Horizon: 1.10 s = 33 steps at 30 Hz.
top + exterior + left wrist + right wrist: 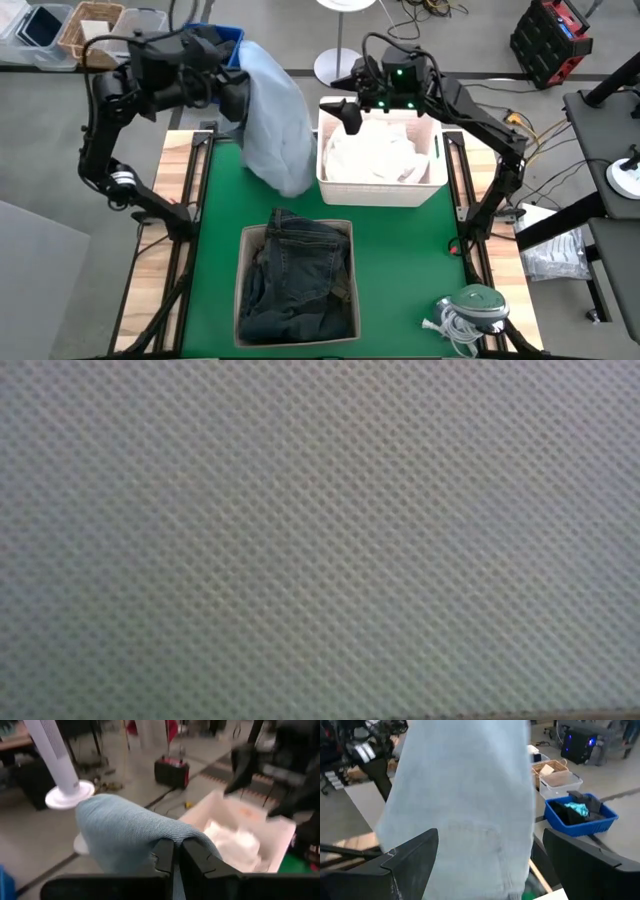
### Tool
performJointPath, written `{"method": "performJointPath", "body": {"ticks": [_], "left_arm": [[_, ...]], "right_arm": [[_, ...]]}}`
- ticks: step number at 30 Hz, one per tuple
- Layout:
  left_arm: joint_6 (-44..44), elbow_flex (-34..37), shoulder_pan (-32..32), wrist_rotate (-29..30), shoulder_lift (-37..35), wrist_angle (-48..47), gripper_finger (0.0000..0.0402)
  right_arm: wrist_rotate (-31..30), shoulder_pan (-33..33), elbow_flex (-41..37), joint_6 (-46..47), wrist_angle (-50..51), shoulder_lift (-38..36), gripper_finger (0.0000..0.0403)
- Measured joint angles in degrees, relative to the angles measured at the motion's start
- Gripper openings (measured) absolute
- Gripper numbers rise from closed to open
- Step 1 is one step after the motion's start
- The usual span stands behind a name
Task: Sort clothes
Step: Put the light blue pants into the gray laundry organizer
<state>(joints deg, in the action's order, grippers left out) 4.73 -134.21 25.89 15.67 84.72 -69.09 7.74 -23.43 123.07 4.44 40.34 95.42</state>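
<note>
A light blue shirt (275, 120) hangs at the table's far left, with my left gripper (238, 100) shut on it. In the left wrist view the cloth (125, 830) drapes over the shut fingers. My right gripper (350, 114) hovers open above the far left corner of a white bin (432, 178) that holds white clothes (372, 152). In the right wrist view its fingers (410, 862) stand apart, with the shirt (465, 805) hanging beyond them, untouched. Dark denim jeans (297, 280) lie in a beige bin (243, 262) at the near centre. My left gripper pinches a bunched fold of the light blue shirt's upper part (172, 836) between its two fingers. The fingers lie about level and point toward the table's right. The shirt hangs slack below them, its lower end (292, 185) over the green mat.
A green mat (400, 250) covers the table. Beyond the far edge stand a small blue bin (580, 815) with dark and teal fabrics, a wicker basket (90, 25) and clear boxes. A green object with a white cable (470, 305) sits near right. A grey woven surface (320, 540) fills the low view.
</note>
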Motion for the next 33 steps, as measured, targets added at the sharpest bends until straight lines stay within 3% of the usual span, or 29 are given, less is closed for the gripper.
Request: {"method": "performJointPath", "body": {"ticks": [9, 12, 16, 18, 20, 26, 30, 33], "left_arm": [[-1.02, 0.65, -0.24, 0.31, -0.43, 11.90, 0.0000], [-1.58, 0.63, -0.31, -3.18, -0.43, 13.99, 0.0000], [-1.70, 0.47, -0.53, -9.96, -0.43, 16.19, 0.0000], [-1.70, 0.00, -0.92, -11.01, -0.45, 16.60, 0.0000], [-1.70, -0.03, -1.29, -11.13, -0.66, 17.47, 0.0000], [-1.47, -0.03, -2.06, -14.21, -0.77, 18.12, 0.0000], [-0.63, -0.03, -3.40, -16.72, -0.65, 20.83, 0.0000], [-0.63, -0.03, -4.55, -16.91, -0.69, 21.01, 0.0000]], "right_arm": [[0.21, 1.96, -0.04, -5.53, 0.01, 0.00, 0.0352], [0.00, 2.64, -0.54, -7.08, -0.40, 0.00, 0.0352], [-7.26, 2.65, -1.29, -7.72, -0.61, 0.07, 0.0352], [-11.83, 1.96, -1.32, -7.48, -0.61, 0.09, 0.0352], [-12.10, 0.93, -1.32, -7.43, -0.84, 0.07, 0.0352], [0.87, -2.52, -1.34, -5.43, -1.98, 1.92, 0.0352], [14.37, -2.94, -1.43, -9.42, -4.12, 4.80, 0.0352], [18.91, -2.68, -1.43, -11.34, -5.91, 6.47, 0.0351]]}}
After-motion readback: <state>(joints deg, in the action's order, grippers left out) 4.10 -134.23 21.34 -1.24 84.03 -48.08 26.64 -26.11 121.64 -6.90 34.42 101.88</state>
